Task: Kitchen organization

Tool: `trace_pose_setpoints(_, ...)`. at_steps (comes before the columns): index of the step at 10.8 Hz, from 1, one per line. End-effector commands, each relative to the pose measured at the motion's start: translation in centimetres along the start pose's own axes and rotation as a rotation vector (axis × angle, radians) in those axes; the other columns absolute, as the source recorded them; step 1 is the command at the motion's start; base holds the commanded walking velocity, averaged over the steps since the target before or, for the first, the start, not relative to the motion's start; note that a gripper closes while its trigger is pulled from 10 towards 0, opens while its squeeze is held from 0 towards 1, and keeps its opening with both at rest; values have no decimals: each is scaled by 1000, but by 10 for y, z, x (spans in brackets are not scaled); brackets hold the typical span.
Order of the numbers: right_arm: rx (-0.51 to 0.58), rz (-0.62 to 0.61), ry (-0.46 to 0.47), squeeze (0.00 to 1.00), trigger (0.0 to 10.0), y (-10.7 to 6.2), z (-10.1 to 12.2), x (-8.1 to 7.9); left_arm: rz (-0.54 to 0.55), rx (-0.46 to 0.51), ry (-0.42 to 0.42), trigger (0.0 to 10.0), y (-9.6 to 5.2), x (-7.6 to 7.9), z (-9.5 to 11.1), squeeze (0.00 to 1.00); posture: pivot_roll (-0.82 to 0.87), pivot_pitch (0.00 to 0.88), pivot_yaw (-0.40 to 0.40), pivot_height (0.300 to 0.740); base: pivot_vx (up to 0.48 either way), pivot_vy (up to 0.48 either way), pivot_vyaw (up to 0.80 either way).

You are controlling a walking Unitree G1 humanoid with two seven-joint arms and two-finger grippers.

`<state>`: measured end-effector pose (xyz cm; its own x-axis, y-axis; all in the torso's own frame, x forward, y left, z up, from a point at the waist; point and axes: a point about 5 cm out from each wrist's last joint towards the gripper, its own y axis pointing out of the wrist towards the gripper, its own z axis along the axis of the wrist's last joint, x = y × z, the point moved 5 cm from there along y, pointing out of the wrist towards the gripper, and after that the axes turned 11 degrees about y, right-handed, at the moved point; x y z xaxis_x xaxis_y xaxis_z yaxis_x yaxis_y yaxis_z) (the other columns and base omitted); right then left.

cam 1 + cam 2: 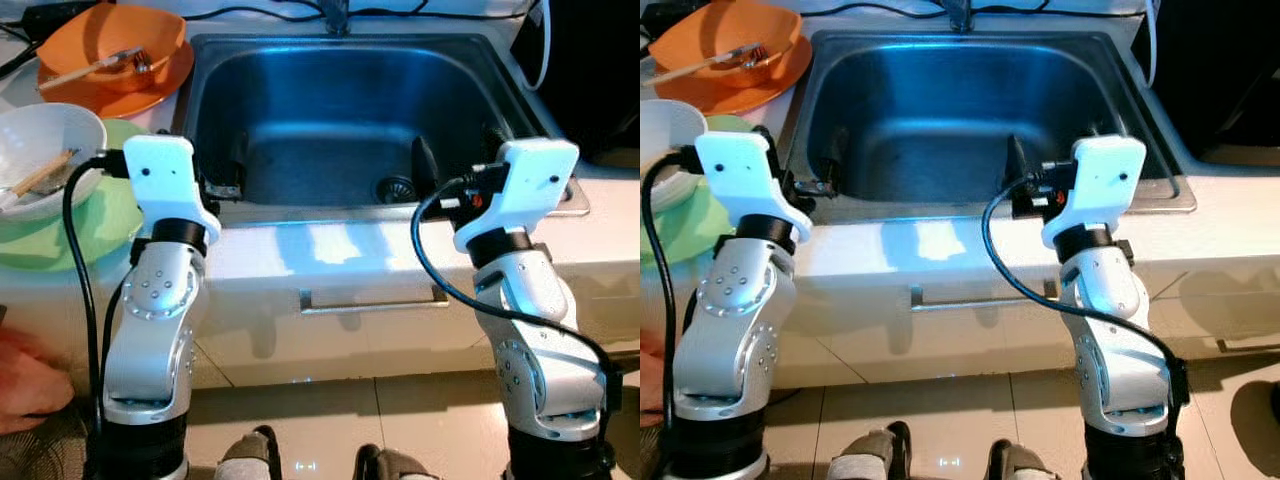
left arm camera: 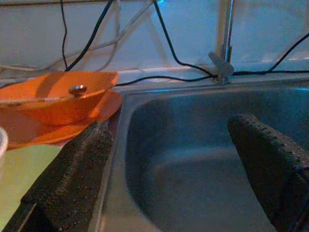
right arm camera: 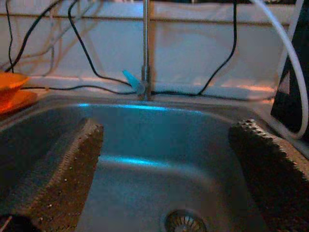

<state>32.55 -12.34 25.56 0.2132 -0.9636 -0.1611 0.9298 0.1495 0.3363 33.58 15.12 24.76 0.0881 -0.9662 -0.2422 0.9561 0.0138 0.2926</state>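
A steel sink (image 1: 330, 110) lies straight ahead, with a drain (image 1: 395, 188) in its floor. On the counter to its left, an orange bowl (image 1: 110, 35) holding a spoon (image 1: 137, 60) and a chopstick sits on an orange plate (image 1: 125, 92). Nearer, a white bowl (image 1: 45, 150) with chopsticks (image 1: 40, 178) rests on a green plate (image 1: 105, 220). My left gripper (image 2: 169, 179) hovers open at the sink's front left corner, one finger over the counter edge. Over the basin's front right, my right gripper (image 1: 458, 150) is open too. Both hold nothing.
A faucet (image 1: 335, 15) stands behind the sink, with cables along the wall. A dark appliance (image 1: 590, 70) with a white cable stands at the right. A drawer handle (image 1: 370, 298) runs below the counter front. A person's hand (image 1: 25, 385) shows at the lower left.
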Motion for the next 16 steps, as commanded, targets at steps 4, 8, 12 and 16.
trace_pose_setpoints(4,-1,20,3,0,10000,-1,0,-2,14,-19,15,10000,2,-1,-7,0,52,199,-20,740,329,61,0)
trace_pose_setpoints(8,1,20,0,0,10000,0,0,-1,27,-23,14,10000,4,-2,-10,0,52,182,-22,740,73,0,0)
trace_pose_setpoints(12,3,33,1,0,10000,3,-1,-4,67,-34,40,10000,7,-8,-14,0,54,167,-20,740,0,0,0)
trace_pose_setpoints(16,-5,27,10,0,10000,4,-3,-4,204,-133,164,10000,4,-30,-39,0,61,158,-19,740,0,0,0)
